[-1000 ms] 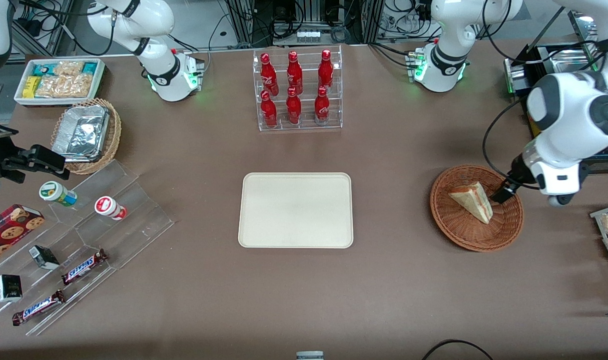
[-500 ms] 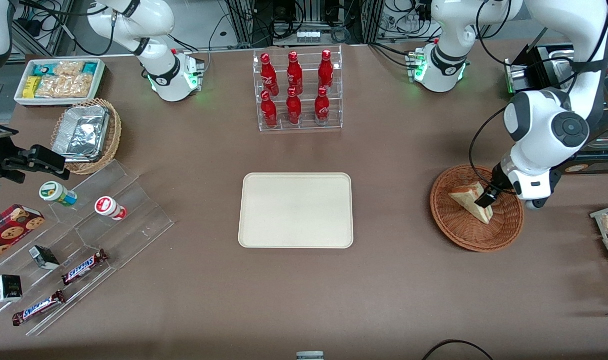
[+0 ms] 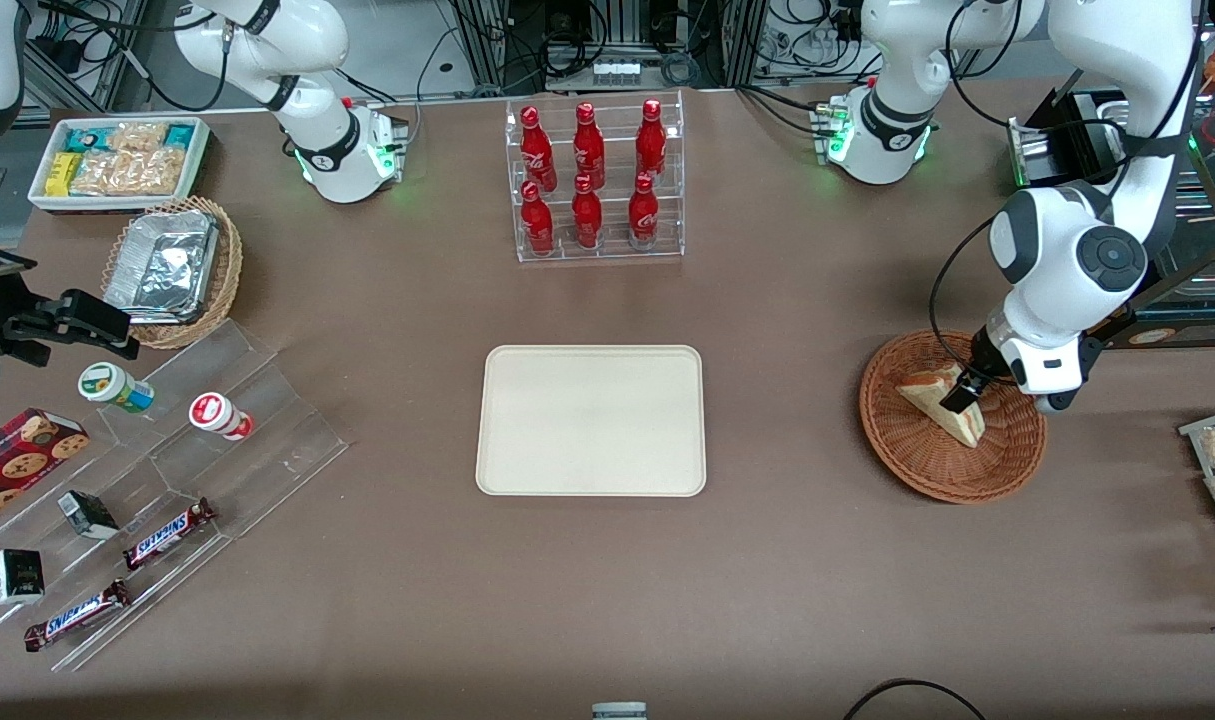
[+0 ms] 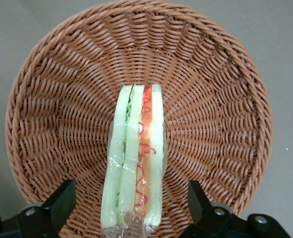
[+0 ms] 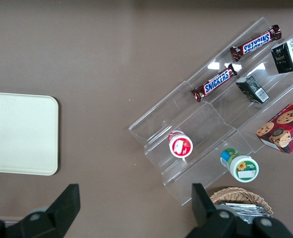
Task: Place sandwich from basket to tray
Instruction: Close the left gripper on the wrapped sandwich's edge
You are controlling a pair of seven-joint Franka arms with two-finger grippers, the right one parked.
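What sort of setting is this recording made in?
Likely a lab mock-up of a snack counter: red bottles in a clear rack, candy bars on clear acrylic steps, equipment cabling past the table. The left gripper hangs open over the wedge sandwich in the reddish-brown wicker basket.

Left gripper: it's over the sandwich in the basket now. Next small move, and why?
Probably lower a little, then close. In the wrist view the gripper is open, with a finger on each side of the sandwich and a gap on both sides. The sandwich lies in the basket, cut edge up, and the tray holds nothing.
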